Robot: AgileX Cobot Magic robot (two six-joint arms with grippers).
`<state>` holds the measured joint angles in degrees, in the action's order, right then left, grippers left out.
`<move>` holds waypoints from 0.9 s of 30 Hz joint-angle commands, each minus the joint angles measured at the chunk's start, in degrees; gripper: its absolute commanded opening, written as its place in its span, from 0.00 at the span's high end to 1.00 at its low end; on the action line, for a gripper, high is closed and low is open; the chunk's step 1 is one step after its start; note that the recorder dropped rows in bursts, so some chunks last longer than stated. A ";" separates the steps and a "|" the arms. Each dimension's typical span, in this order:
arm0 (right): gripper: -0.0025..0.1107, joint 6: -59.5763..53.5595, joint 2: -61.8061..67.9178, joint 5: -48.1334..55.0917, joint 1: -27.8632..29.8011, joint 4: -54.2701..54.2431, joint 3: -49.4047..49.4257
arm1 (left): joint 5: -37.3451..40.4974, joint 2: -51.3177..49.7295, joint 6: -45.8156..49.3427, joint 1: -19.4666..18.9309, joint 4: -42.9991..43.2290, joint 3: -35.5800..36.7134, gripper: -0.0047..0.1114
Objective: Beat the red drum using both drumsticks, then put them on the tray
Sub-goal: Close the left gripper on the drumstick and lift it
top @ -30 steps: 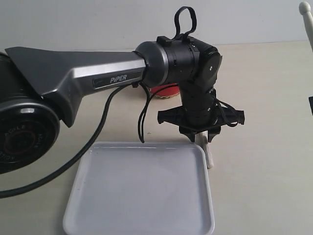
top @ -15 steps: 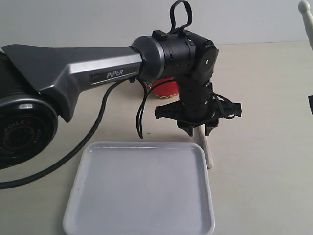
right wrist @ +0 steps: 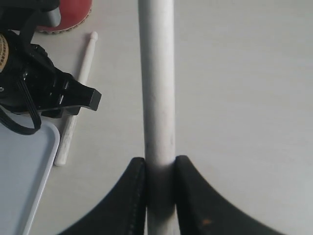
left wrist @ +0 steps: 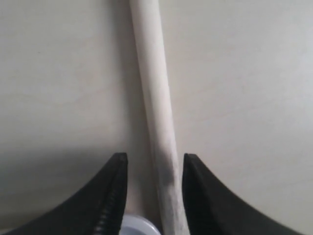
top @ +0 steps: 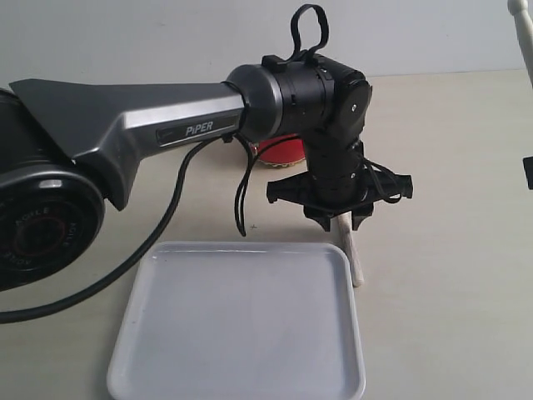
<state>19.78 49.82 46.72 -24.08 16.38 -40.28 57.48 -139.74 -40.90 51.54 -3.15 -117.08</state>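
The loose drumstick [top: 352, 260] lies flat on the worktop [top: 450, 250], just beside the right rim of the tray [top: 241, 333] and not on it. It has not shifted over the last second; its near end sits at the same spot by the tray's corner. What has changed is small: our left arm has nudged a little, its wrist tilting and the left fingers [left wrist: 110, 196] moving slightly up in the exterior view, though we cannot tell whether that is a lift or a slide along the stick toward the red drum [top: 281, 153]. The left fingers stay wide, one on each side of the stick [left wrist: 156, 98] without closing on it.

Off at the right edge, the right fingers [right wrist: 133, 196] keep a narrow clamp on the held drumstick [right wrist: 156, 73], whose rounded tip [top: 519, 10] has moved slightly up to the top edge of the view. The red drum stands behind the left arm, mostly hidden.

We judge that this is a final alignment. One stick is in hand, the other is straddled but not gripped, so no two-stick beat can begin until the left fingers close. The tray stands bare.
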 commanded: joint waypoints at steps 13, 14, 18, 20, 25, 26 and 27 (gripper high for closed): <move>0.98 -0.18 -0.40 -1.53 0.11 0.70 0.32 | 0.99 -3.16 1.48 -0.11 -2.16 -3.76 0.64; 0.98 -0.18 -0.40 -1.52 0.11 1.00 0.32 | 1.53 -3.32 1.48 -0.11 -2.04 -3.89 0.64; 0.98 -0.18 -0.40 -1.39 0.11 1.92 0.32 | 3.24 -3.61 1.48 -0.11 -1.75 -4.00 0.69; 0.98 -0.18 -0.40 -1.28 0.11 2.05 0.32 | 3.35 -3.61 1.48 -0.11 -1.75 -4.00 0.79; 0.98 -0.18 -0.40 -1.28 0.11 2.05 0.32 | 3.04 -3.49 3.06 -0.11 -1.75 -4.39 0.96; 0.98 -0.18 -0.40 -0.95 0.11 2.05 0.32 | 3.01 -3.35 3.18 -0.11 -1.75 -4.39 0.96; 0.98 -0.18 -0.40 -0.83 0.11 2.05 0.32 | 3.01 -2.91 3.46 -0.21 -1.67 -4.39 0.96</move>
<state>19.78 49.82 46.09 -24.08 17.59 -40.28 60.15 -143.03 -38.44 51.54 -5.21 -121.03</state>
